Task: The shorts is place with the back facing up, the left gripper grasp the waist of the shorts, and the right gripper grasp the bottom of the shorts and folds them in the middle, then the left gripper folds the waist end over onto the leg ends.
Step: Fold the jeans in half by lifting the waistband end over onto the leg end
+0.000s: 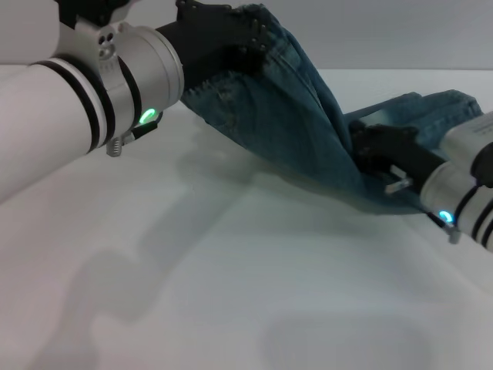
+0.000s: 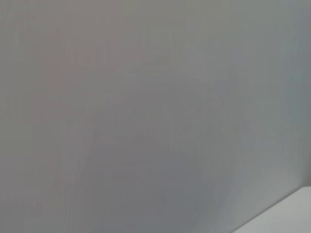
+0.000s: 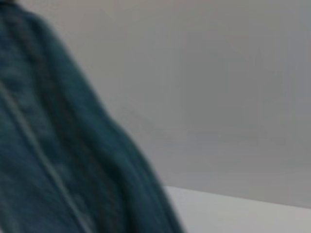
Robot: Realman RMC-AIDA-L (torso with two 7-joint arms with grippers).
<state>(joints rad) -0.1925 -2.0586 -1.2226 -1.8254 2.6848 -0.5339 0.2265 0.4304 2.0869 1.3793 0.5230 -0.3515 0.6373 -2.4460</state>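
White counter (image 1: 231,293) bare across the near stretch, marked only by soft shadows of the arms. Nearest on the left side: thick white-and-silver left arm with black rings and a green light, reaching up and away toward the far edge. Nearest on the right side: silver-white right wrist with a bluish light and a thin wire, coming in low from the right edge.

Farther in, right gripper (image 1: 368,145), black and boxy, pressed into the denim close above the counter, fingers clamped on a bunched fold of the shorts (image 1: 285,116). Which part of the garment sits in that grip, leg hems or another fold, cannot be told; cloth gathered thick around it. Behind the right gripper, more blue denim heaped on the counter toward the far right corner.

Faded blue denim stretched as a slanted sheet between the two grippers, high at the left, low at the right, lower edge touching the counter near the right gripper. Stitched seams and a pocket-like patch visible on the raised part.

Farthest and highest, left gripper (image 1: 245,45), black claw, held well above the counter near the far edge, fingers closed on the upper end of the shorts, cloth hanging from it.

Right wrist view: dark blue denim with a pale seam line filling one side, close and blurred, grey wall and a strip of white counter beyond. Left wrist view: plain grey wall, a sliver of white counter at one corner, no fingers shown.
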